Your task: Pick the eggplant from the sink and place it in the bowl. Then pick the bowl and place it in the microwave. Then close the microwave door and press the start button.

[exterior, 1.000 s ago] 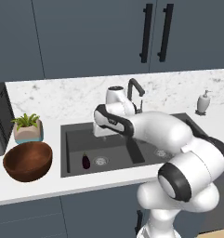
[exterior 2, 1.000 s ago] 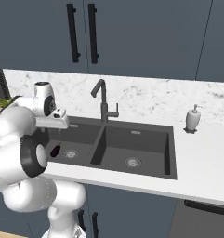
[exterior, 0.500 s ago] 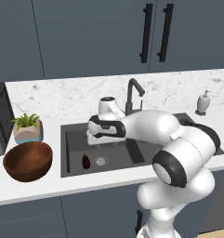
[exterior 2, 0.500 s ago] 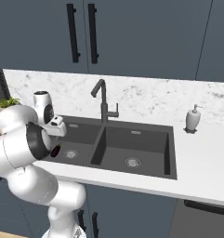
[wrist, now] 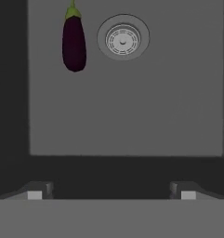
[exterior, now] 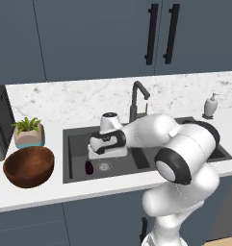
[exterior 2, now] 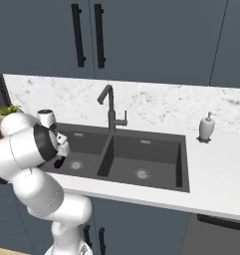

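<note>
The gripper (wrist: pixel 111 195) hangs over the left basin of the sink (exterior: pixel 74 137) with its jaws spread wide and nothing between them. The eggplant (wrist: pixel 74 42) lies flat on the basin floor just beside the round steel drain (wrist: pixel 122 37), apart from the fingertips (wrist: pixel 35 195). The wooden bowl (exterior: pixel 29 166) sits on the counter left of the sink, in front of a small potted plant (exterior: pixel 29 132)

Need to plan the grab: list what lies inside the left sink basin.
Inside the sink, an eggplant lies beside the round drain. The open gripper hangs above; the arm covers the basin's right part.
</note>
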Motion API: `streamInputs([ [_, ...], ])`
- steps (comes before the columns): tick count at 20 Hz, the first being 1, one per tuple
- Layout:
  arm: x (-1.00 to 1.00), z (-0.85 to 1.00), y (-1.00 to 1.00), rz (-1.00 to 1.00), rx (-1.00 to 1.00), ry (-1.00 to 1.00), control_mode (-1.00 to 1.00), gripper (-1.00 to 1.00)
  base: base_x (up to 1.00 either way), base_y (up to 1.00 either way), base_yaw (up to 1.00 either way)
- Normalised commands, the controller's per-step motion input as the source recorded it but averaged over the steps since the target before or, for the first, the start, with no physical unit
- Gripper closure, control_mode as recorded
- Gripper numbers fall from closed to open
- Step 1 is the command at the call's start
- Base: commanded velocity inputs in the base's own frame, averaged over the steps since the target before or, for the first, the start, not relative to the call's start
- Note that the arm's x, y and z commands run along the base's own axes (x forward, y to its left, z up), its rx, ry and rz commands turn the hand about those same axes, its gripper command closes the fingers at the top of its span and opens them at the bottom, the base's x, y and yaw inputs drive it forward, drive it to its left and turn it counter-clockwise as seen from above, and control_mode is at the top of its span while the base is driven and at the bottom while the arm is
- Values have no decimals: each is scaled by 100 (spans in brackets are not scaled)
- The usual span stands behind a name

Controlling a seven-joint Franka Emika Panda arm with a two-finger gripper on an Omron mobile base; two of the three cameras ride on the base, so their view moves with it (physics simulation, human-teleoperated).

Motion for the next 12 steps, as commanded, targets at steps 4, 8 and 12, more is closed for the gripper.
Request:
streamInputs([
  [4,0,-16,28,-3,0,4,-100,-100,0,0,0],
  [8,7,-11,17,-1,0,3,-100,-100,0,0,0],
  [12,14,-13,6,0,0,4,-100,-100,0,0,0],
])
